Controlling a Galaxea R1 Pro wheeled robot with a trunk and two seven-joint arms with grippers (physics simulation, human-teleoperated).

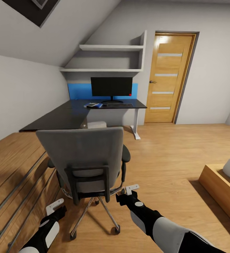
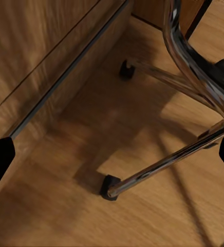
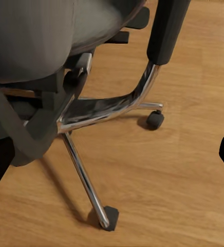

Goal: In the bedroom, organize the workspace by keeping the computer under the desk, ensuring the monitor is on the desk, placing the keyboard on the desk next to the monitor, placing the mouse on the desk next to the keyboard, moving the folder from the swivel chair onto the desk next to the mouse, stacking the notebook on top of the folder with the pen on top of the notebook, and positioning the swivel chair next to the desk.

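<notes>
The swivel chair (image 1: 87, 158) stands on the wooden floor (image 1: 171, 158) with its grey back turned to the robot, well short of the black corner desk (image 1: 65, 117) at the far side of the room, so it looks as though the job in hand is to push it in. Both arms reach low toward the chair's back: the left gripper (image 1: 55, 206) sits near the left side of the chrome base, the right gripper (image 1: 131, 189) just beside the right rear of the seat. Each has its black fingers spread apart with nothing between them, which suits a shove or a grab at the frame more than carrying anything. From the left wrist the chrome legs and a castor (image 2: 110, 187) show close below; from the right wrist the seat underside, an armrest post (image 3: 166, 31) and another castor (image 3: 154, 119) show. On the desk the monitor (image 1: 112, 87) stands at the far edge before a blue panel (image 1: 80, 90), with the keyboard (image 1: 119, 104) in front of it and a small stack (image 1: 93, 105), perhaps the folder and notebook, to its left; I cannot make out a mouse or pen. A pale box under the desk (image 1: 96, 124) may be the computer. A wooden door (image 1: 171, 77) stands to the right. No brand, label or writing can be read anywhere.
</notes>
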